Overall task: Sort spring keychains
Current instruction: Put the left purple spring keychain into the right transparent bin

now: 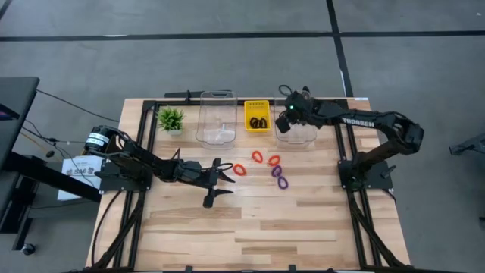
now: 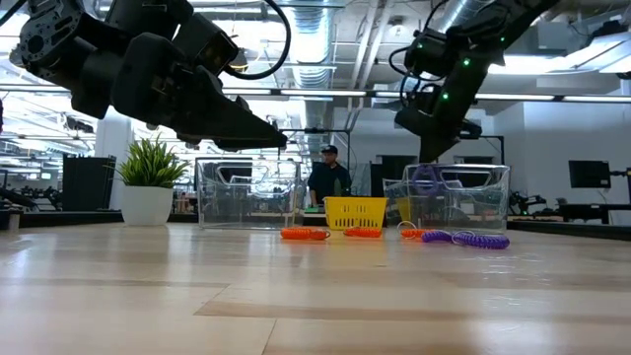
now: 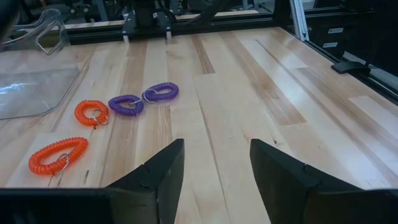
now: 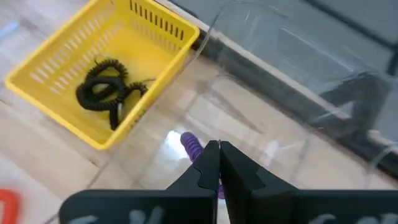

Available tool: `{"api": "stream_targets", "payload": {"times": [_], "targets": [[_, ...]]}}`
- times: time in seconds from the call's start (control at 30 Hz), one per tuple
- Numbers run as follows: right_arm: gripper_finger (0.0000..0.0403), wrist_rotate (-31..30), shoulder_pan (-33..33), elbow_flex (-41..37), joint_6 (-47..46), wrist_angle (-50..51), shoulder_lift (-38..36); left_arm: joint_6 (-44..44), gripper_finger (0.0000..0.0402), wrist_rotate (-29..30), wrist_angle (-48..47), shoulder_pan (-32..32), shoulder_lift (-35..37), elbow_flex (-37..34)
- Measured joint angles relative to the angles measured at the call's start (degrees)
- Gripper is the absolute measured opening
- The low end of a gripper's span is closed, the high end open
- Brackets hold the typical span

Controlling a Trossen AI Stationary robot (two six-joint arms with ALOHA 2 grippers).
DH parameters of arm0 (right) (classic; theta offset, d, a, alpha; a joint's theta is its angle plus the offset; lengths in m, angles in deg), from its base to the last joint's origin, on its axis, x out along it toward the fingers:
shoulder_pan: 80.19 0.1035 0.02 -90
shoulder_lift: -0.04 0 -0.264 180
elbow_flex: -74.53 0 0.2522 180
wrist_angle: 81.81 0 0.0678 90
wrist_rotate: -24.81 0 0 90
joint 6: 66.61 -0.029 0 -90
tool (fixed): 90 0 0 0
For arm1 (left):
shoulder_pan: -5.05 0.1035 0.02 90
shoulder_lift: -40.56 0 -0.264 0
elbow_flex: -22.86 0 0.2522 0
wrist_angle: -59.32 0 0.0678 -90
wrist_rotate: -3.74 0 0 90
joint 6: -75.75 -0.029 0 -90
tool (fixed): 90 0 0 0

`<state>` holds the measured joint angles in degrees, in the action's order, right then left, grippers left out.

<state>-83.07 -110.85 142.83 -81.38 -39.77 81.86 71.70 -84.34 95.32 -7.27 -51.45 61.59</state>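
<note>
On the wooden table [image 1: 258,220], the left tool [image 1: 220,182] hovers low over the boards with its fingers partly open and nothing between them. Just to its right lies the nearest loose red keychain [image 1: 239,170], with two more red keychains [image 1: 257,157] and two purple keychains [image 1: 279,176] strung out farther right. The left arm is clearly the closer one to this cluster, so a short reach rightward looks like what the next pick calls for. Farther back, the yellow basket [image 1: 257,105] holds black keychains [image 4: 106,90]. Beside it, the right tool [image 1: 291,114] hangs over the right clear bin [image 1: 307,136], fingers pressed together on a purple keychain [image 4: 191,144], probably about to drop it there. The left clear bin [image 1: 216,96] stands left of the basket.
</note>
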Motion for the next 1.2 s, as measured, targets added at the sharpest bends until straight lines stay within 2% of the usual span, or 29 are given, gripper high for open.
{"api": "stream_targets", "payload": {"times": [0.17,1.2], "targets": [[0.0,1.63,-2.4,-0.18,-1.66,-0.25,0.0,0.0,0.0182,0.0,-0.01,-0.01,0.0,0.0],[0.0,1.67,-2.48,-10.37,-2.82,-13.96,0.02,0.0,0.0182,0.01,-0.02,0.0,0.0,0.0]]}}
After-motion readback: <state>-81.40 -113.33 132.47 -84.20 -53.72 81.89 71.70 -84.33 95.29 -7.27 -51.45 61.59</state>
